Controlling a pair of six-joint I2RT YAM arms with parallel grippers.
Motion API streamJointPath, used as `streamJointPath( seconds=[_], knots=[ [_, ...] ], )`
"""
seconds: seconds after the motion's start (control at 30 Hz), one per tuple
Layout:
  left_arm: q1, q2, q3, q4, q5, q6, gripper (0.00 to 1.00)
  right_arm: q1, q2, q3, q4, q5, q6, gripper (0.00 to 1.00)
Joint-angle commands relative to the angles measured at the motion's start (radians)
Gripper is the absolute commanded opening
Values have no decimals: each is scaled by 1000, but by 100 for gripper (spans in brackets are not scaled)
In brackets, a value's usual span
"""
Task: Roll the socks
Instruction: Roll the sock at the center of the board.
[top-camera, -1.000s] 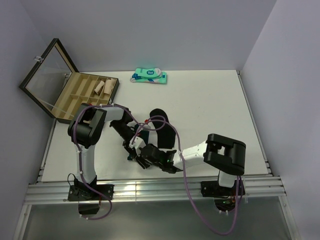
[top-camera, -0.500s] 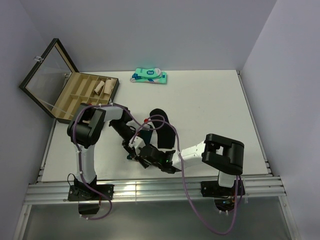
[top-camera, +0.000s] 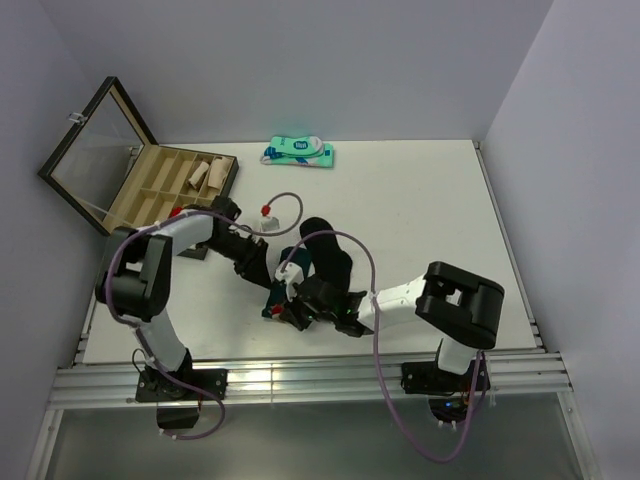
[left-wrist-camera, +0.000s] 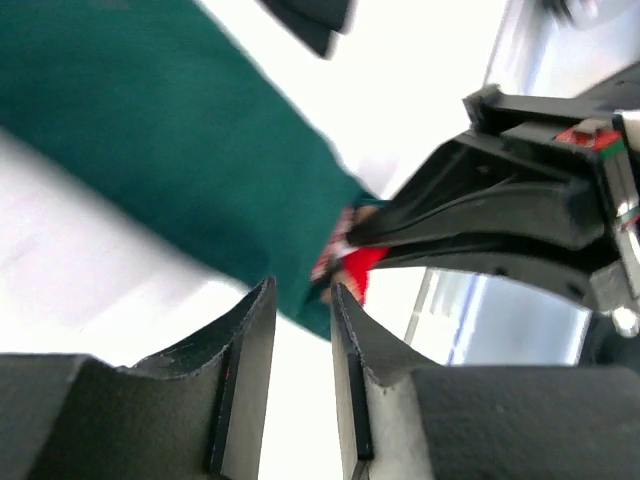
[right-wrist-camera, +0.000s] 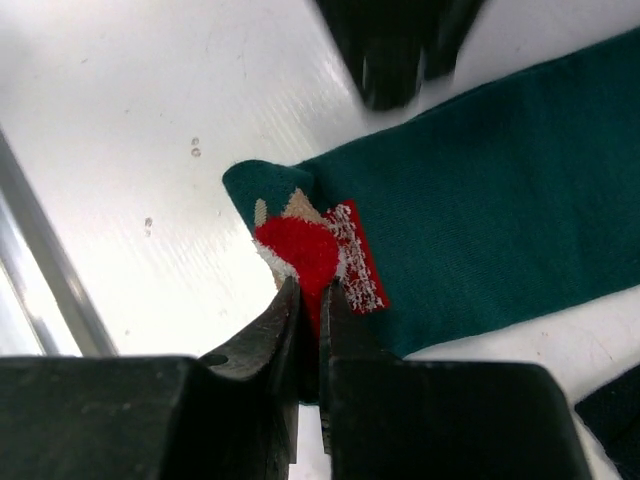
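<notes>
Green sock (right-wrist-camera: 480, 200) lies flat on the table (top-camera: 430, 220) close to my bases. My right pincer (right-wrist-camera: 308, 290) is clamped shut on its toe, right on the red figure. I judge the toe to be the end a roll should start from, and a firm pinch there gives me something to turn. Just beyond, my left pincer (left-wrist-camera: 300, 310) hangs low by the same sock, a little up from the toe, its jaws a narrow gap apart with nothing between them. I take it to be drawing away from the sock, leaving my right pincer to hold the toe. The black sock (top-camera: 328, 258) lies beside the green one on its far right side; whether the two overlap I cannot tell, since my arms cover the join from above. No turn of the roll shows yet. Well apart, at the far left, the wooden box (top-camera: 150, 190) stands open, and a packaged pair (top-camera: 298, 152) lies by the far edge.
</notes>
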Motion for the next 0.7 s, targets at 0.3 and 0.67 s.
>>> streamJointPath(
  seconds=[0.3,0.67],
  knots=[
    [234,-332,-152,513,-195,-378,38,-281,131,150,-238,-540,128,4],
    [-36,-740,-486,754,-552,-111,53,-455,360,395,-500,-996,166,7]
  ],
)
